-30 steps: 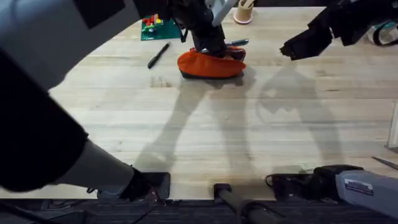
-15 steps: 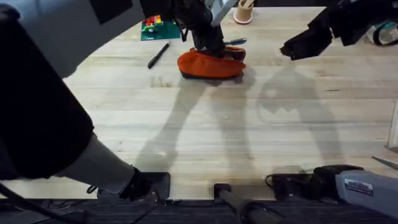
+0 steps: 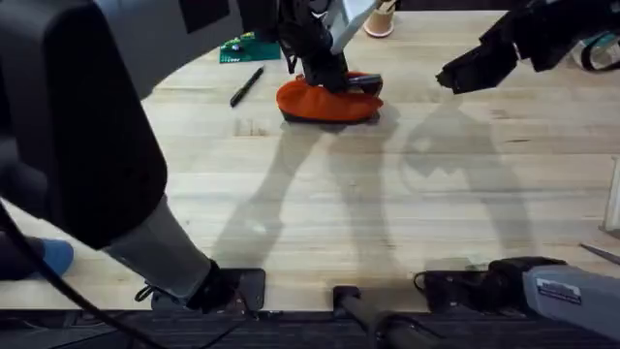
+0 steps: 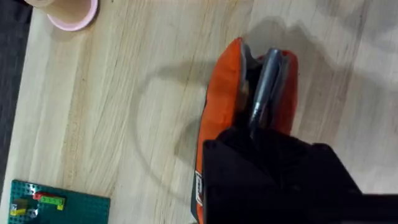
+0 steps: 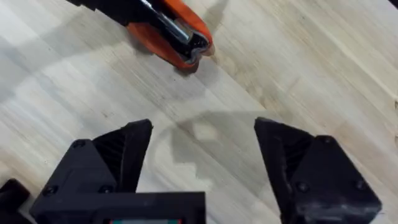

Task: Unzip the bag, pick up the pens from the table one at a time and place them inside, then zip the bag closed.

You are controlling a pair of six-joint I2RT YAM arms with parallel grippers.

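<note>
Your left gripper (image 3: 325,73) sits low over the bag (image 3: 327,101) at the far middle of the table (image 3: 320,204). In the left wrist view the black fingers (image 4: 273,180) cover the near end of the orange pouch, and they are pinched shut, but you cannot tell from any view whether they actually clamp anything. The silver-grey pen (image 4: 263,90) lies lengthwise in the open mouth of the bag, between the two orange lips, its near end running under the fingers; the zipper stands open around it. In the right wrist view the same pen (image 5: 174,26) shows as a metallic bar in the gaping end of the pouch (image 5: 186,37). The black pen (image 3: 246,86) lies flat on the wood to the left of the bag, well apart from it, angled diagonally. Your right gripper (image 3: 455,76) hangs above the table to the right of the bag, clear of it, touching nothing; its wrist view shows the two fingers (image 5: 118,155) spread wide with bare wood between them, holding nothing. A green toy-brick plate (image 3: 248,45) lies beyond the black pen, and a pink-based cup (image 3: 380,19) stands near the far edge behind the bag.
</note>
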